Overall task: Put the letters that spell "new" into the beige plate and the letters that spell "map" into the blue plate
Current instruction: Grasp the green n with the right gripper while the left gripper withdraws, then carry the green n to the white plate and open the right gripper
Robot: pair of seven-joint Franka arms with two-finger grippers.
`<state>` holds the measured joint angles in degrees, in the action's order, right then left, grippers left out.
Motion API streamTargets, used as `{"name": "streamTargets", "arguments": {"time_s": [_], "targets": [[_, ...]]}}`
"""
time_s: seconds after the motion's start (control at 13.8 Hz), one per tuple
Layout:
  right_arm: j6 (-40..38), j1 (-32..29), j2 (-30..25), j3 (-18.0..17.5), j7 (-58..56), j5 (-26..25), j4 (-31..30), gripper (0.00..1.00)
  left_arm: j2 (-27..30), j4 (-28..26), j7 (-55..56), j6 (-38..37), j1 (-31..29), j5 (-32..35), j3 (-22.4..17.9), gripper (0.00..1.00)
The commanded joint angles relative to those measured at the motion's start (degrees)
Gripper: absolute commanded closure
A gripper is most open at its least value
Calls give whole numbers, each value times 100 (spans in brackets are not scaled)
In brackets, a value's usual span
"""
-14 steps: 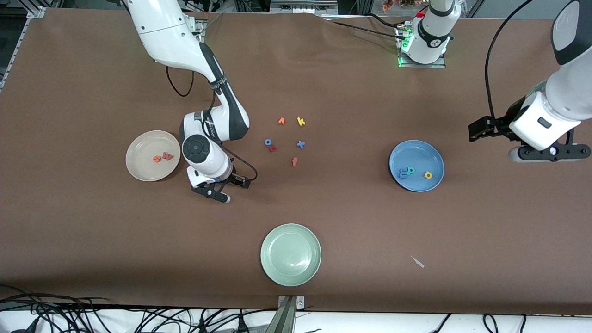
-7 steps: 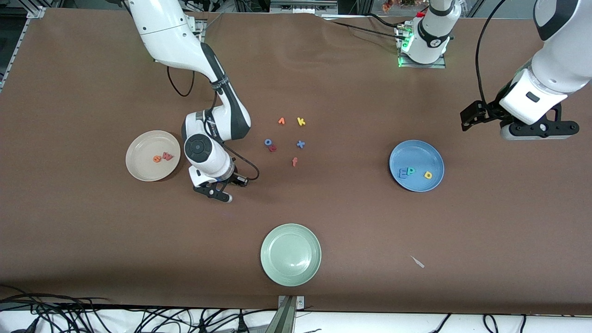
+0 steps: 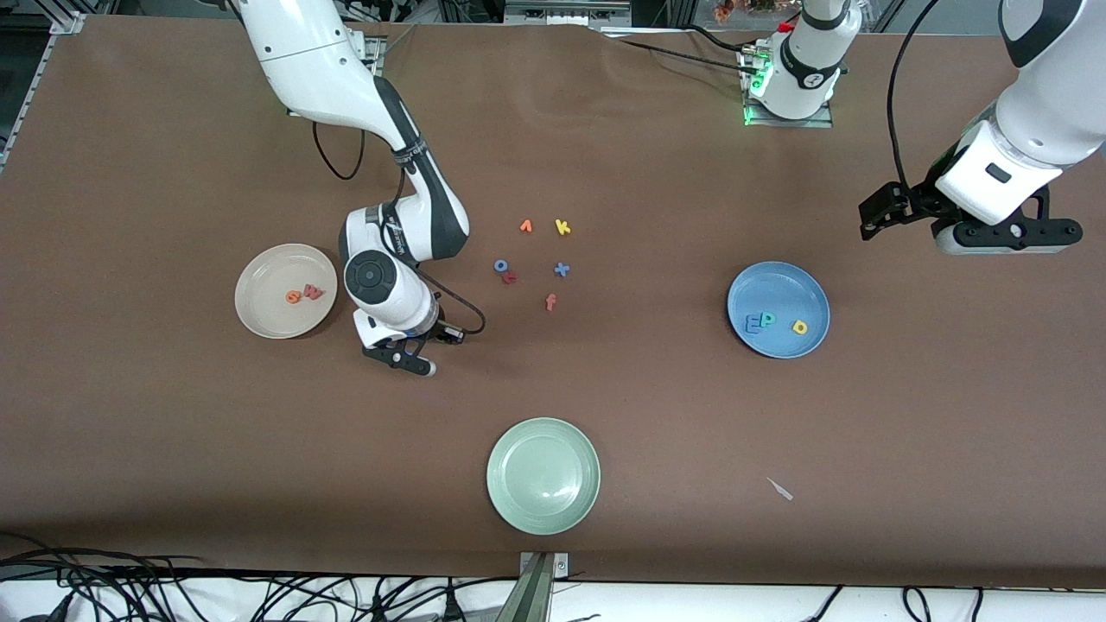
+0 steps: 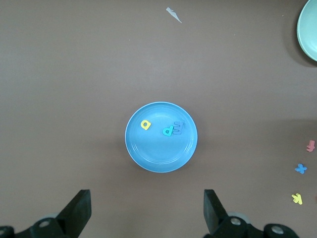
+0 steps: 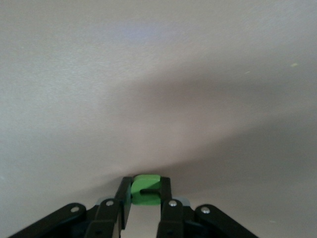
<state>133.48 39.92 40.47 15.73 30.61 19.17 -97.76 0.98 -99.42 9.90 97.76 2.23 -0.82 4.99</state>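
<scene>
My right gripper (image 5: 145, 184) is shut on the green n (image 5: 146, 192), low at the table beside the beige plate (image 3: 259, 324). In the front view the right gripper (image 3: 404, 358) hides the n. The orange e (image 3: 293, 297) and the pinkish-red w (image 3: 313, 292) lie in the beige plate. The blue plate (image 3: 778, 285) holds the blue m (image 3: 752, 325), the teal p (image 3: 767, 320) and the yellow a (image 3: 800, 327). My left gripper (image 3: 1007, 238) hangs open and empty toward the left arm's end of the table. Its wrist view looks down on the blue plate (image 4: 161, 156).
A pale green plate (image 3: 543, 475) sits near the front edge. Loose letters lie mid-table: an orange one (image 3: 525, 226), a yellow k (image 3: 562, 227), a blue o (image 3: 500, 265) touching a dark red letter (image 3: 510, 277), a blue x (image 3: 562, 269), an f (image 3: 549, 301). A white scrap (image 3: 780, 489) lies nearby.
My right gripper has closed on the green n and shifted slightly. The left arm has drawn back from beside the blue plate toward the robots' bases.
</scene>
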Motion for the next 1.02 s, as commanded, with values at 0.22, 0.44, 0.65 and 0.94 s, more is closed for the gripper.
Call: {"name": "streamTargets", "arguments": {"time_s": [0.22,0.44,0.65,0.94], "targets": [[-727,-99,-978,649,-1546,113,-813,98,-19,115,-58,-3,49,117,-51,0],[-648,-90,-1296,966,-2076,113,-1464,98,-10,124,-58,-64,40,108,-60,0],[-709,-99,-1402,1247,-2392,113,-1746,98,-19,133,-67,-64,40,108,-60,0],[-753,-99,-1393,1617,-2744,113,-1931,98,-19,151,-67,-64,49,108,-51,0]]}}
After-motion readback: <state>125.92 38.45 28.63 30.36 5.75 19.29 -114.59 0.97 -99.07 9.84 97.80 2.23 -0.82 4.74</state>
